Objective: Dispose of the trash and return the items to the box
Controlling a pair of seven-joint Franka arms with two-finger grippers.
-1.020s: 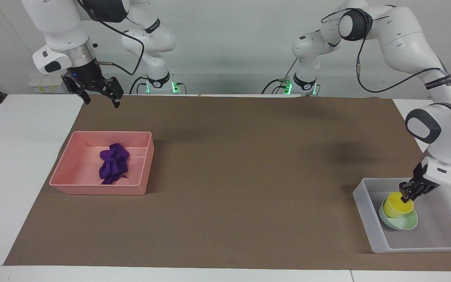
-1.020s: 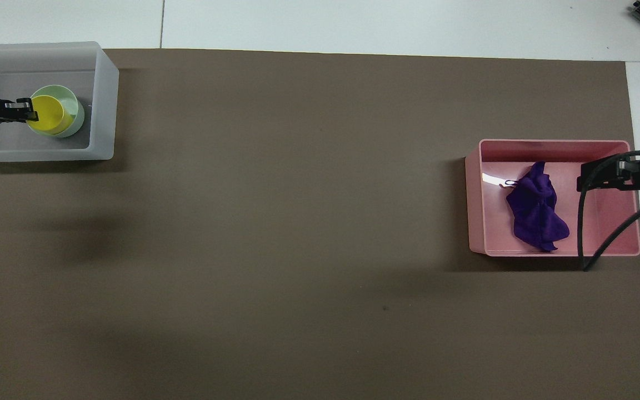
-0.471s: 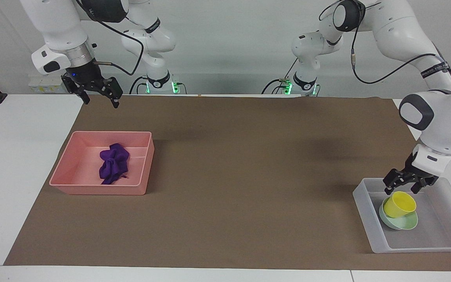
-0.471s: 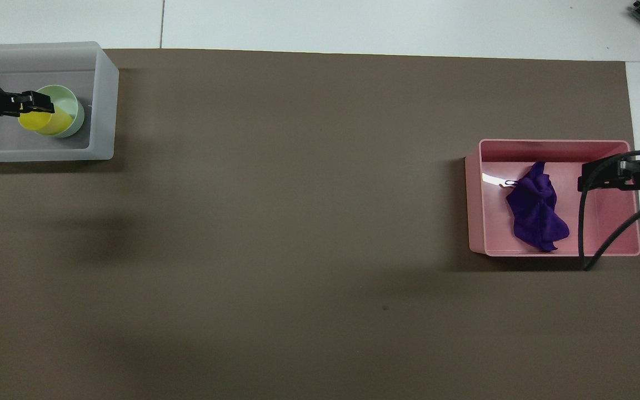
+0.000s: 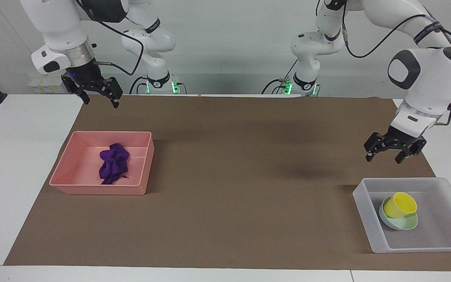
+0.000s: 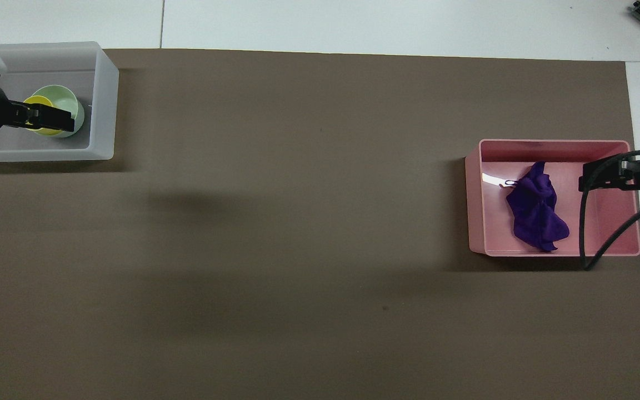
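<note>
Under my fingers lies a brown mat, spread flat over a white table whose bare top shows past the mat's edges at both ends. A plain pale wall rises at my back. The light is soft and even, casting only blurred shadows on the mat below me.

Cup tilted in bowl, both in box. Cloth in pink tray (right arm's end). Left gripper over cup.
</note>
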